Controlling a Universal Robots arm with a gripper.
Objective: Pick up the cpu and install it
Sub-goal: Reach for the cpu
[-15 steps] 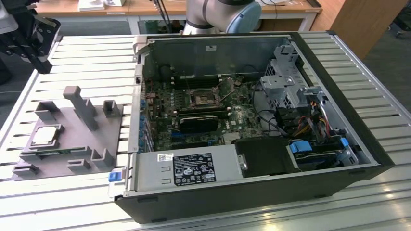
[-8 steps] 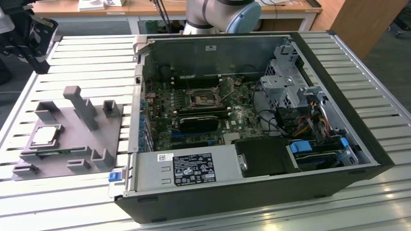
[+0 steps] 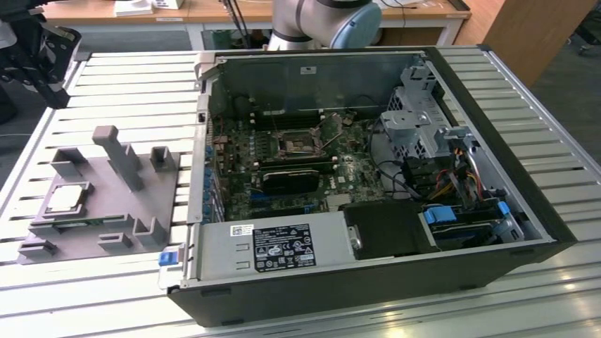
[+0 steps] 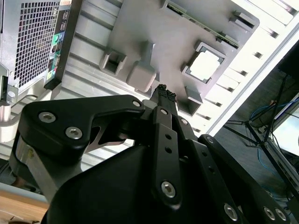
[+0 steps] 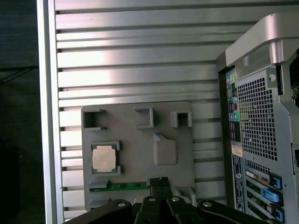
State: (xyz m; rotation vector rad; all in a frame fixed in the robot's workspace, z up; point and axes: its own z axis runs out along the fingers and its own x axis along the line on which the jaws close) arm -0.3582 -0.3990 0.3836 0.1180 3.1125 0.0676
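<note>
The cpu (image 3: 67, 198) lies flat, silvery face up, in a square recess of a grey fixture plate (image 3: 141, 204) that rests on the slatted metal table (image 3: 94, 91). In the exterior view the recess sits at about nine o'clock on the plate, and the plate lies at nine o'clock from the open computer case (image 3: 376, 246), toward the exterior view's left and just beside the case wall. Inside the case, the dark square socket (image 3: 298, 143) sits on the motherboard at twelve o'clock from a long black card (image 3: 295, 176), well apart from the cpu, which is not yet installed. In both wrist views the gripper (image 4: 164, 95) hangs above the plate with its fingers drawn together and nothing between them. In the first wrist view the fingertips (image 5: 160, 181) are over the plate's edge by a green strip (image 5: 126, 185) held in a slot, near the cpu (image 5: 103, 157) but not touching it. In the second wrist view the cpu (image 4: 205, 65) shows pale in its recess, apart from the ribbed fingertips.
</note>
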